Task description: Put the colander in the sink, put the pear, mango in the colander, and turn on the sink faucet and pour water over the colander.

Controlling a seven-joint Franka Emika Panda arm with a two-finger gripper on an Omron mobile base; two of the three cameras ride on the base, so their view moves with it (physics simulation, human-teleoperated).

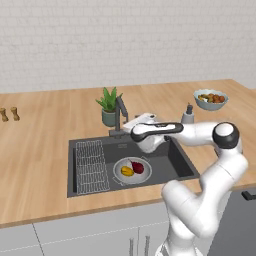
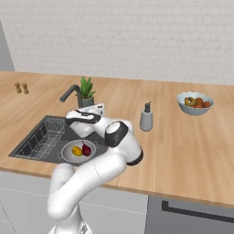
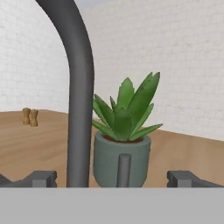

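The pincer [image 3: 113, 177] stands with its jaws wide apart and holds nothing, levelled at the right side of the sink faucet [image 3: 78, 87]. In the hand view its two dark tips rise low at either side, and between them stand the faucet's thick spout and a short upright stub that is probably the lever [image 3: 124, 168]. A potted plant [image 3: 123, 144] sits just behind on the counter [image 1: 40, 150].

The step in hand looks like turning the water on. To do it well, the pincer should centre on the small lever rather than the spout, come in level, then push or pinch it gently, keeping the wrist off the plant and off the soap bottle [image 2: 146, 118] to the side.

The faucet rises from its base at the sink's back edge, its long axis near upright, then slants over the sink [image 1: 175, 160]. From the base views the spout tip seems aimed toward the basin, though whether it sits directly over the colander [image 1: 131, 170] I cannot tell. The colander rests on the sink floor beside the wire rack [image 1: 91, 167], the mango [image 1: 127, 171] and pear [image 1: 138, 167] lying touching inside it.
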